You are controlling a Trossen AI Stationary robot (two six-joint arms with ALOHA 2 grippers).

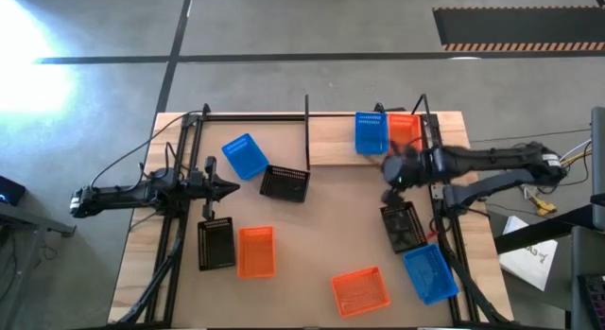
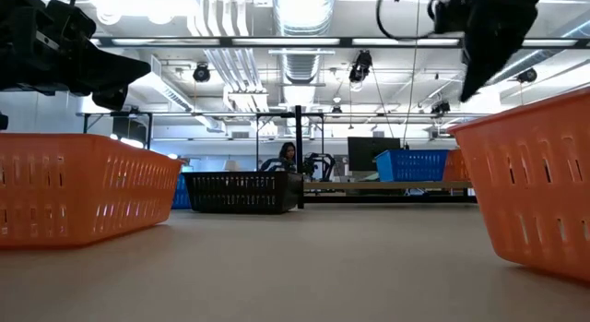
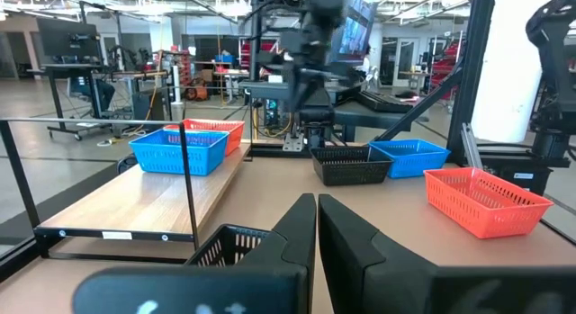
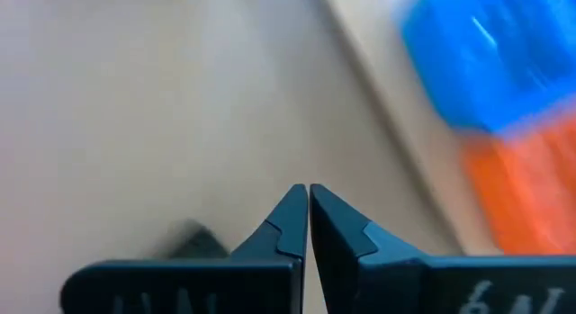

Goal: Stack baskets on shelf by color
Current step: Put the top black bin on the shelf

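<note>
Right gripper (image 1: 392,172) pressed together, empty, hovering just off the shelf (image 1: 331,141) at its 5 o'clock. Nearest loose piece: black basket (image 1: 403,226) at the gripper's 6 o'clock on the desk (image 1: 321,245), long axis roughly 12-to-6. Blue basket (image 1: 371,133) and orange basket (image 1: 405,131) already shelved at 12. Left gripper (image 1: 227,188) also pressed together, waiting at 9.

We see two baskets (image 1: 386,132) side by side on the shelf (image 1: 331,141); seven others lie scattered across the table (image 1: 312,245).
</note>
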